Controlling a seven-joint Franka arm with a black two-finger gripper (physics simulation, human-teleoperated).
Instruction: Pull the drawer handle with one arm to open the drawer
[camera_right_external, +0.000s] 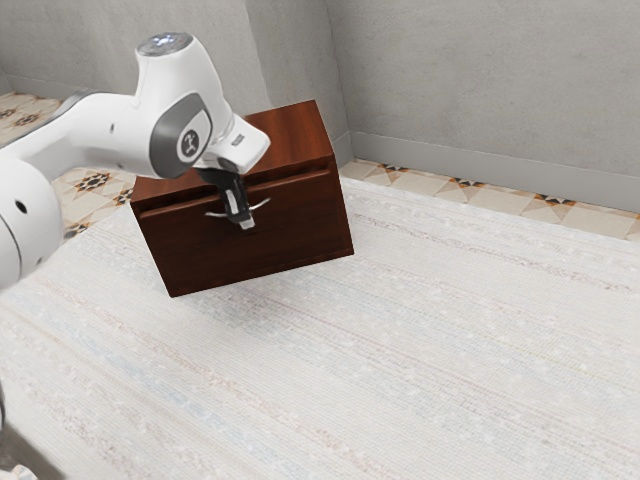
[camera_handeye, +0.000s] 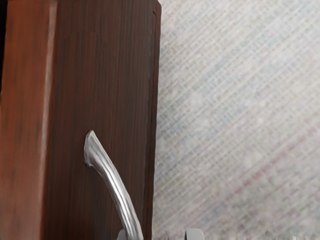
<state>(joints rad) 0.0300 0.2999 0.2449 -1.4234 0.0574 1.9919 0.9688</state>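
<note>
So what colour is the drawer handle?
The handle is shiny silver-grey, best seen in the wrist view.

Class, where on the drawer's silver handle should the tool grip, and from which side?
Grip the handle at its bowed middle, coming down from above: there it stands off the wood, leaving the tool room to close around it.

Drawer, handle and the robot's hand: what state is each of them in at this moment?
Drawer: looks shut, its front about flush with the cabinet.
Handle: between the hand's fingers, not clamped from both sides.
Hand: open, fingers set either side of the handle.
Cabinet: upright on the table.
</note>
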